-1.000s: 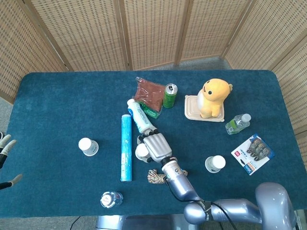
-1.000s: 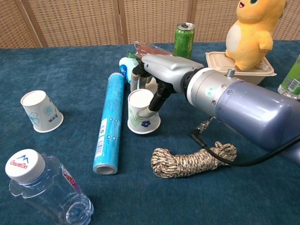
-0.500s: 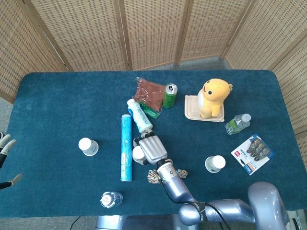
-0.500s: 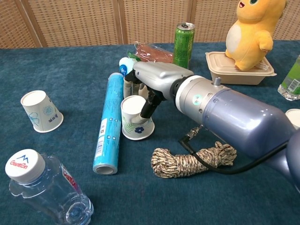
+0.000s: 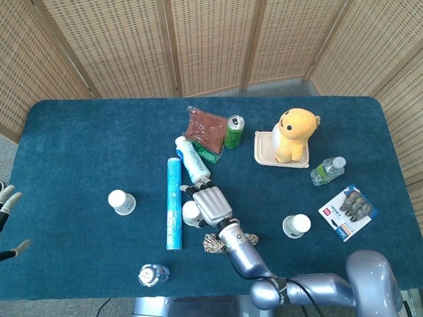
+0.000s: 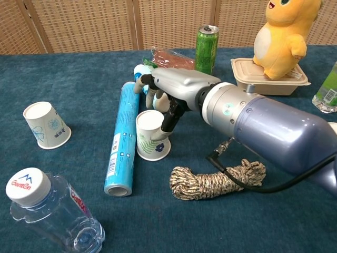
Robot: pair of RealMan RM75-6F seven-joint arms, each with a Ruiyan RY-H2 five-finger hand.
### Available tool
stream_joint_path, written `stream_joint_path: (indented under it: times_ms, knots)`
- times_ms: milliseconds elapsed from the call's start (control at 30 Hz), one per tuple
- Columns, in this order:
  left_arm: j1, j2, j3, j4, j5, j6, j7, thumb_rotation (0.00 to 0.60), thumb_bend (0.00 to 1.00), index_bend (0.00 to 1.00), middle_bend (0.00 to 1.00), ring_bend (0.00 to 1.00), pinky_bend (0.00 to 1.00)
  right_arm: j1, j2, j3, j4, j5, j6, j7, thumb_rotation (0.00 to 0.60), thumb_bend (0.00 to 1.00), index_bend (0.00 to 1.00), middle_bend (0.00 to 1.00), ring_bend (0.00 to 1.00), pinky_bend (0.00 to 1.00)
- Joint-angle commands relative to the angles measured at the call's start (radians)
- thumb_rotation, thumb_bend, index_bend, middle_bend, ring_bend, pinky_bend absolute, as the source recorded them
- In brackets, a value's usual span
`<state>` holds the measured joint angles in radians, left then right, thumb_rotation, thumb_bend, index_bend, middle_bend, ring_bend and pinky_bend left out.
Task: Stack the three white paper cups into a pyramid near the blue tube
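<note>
The blue tube [image 5: 174, 203] [image 6: 121, 136] lies lengthwise in the middle of the table. One white paper cup [image 6: 152, 135] [image 5: 191, 212] stands upside down just right of the tube. My right hand [image 6: 169, 89] [image 5: 211, 205] holds this cup, thumb against its near upper side and fingers behind its top. A second cup [image 5: 121, 201] [image 6: 46, 125] stands well left of the tube. The third cup [image 5: 297, 225] is far to the right. My left hand [image 5: 6, 206] shows only at the left edge of the head view, fingers apart and holding nothing.
A coil of rope [image 6: 218, 178] lies right in front of the held cup. A water bottle [image 6: 48, 212] lies at the front left. Behind the hand are a white-and-blue tube [image 5: 192, 160], a green can [image 6: 206, 45], a brown packet [image 5: 205, 125] and a plush toy [image 5: 295, 134] on a box.
My right hand has carried the cup leftwards, from a little apart to right beside the blue tube. Over the last half second the cup hardly shifted and the fingers opened.
</note>
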<state>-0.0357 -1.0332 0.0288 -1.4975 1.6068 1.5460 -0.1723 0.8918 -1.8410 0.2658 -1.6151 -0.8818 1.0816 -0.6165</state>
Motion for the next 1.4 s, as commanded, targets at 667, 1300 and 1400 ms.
stream_joint_path:
  times_ms: [667, 1300, 1400]
  knots:
    - [0.001, 0.004, 0.002, -0.009, 0.008, 0.008, -0.002, 0.600, 0.22, 0.00, 0.00, 0.00, 0.00, -0.080, 0.300, -0.081, -0.109, -0.277, -0.050, 0.220, 0.600, 0.04, 0.16, 0.30, 0.20, 0.13]
    - [0.001, 0.004, 0.005, -0.017, 0.013, 0.008, 0.007, 0.600, 0.22, 0.00, 0.00, 0.00, 0.00, -0.185, 0.538, -0.235, 0.001, -0.582, -0.045, 0.495, 0.600, 0.03, 0.13, 0.26, 0.16, 0.13]
    - [0.000, 0.002, 0.006, -0.018, 0.015, 0.005, 0.010, 0.600, 0.22, 0.00, 0.00, 0.00, 0.00, -0.198, 0.566, -0.243, 0.022, -0.590, -0.047, 0.535, 0.600, 0.03, 0.13, 0.26, 0.16, 0.13]
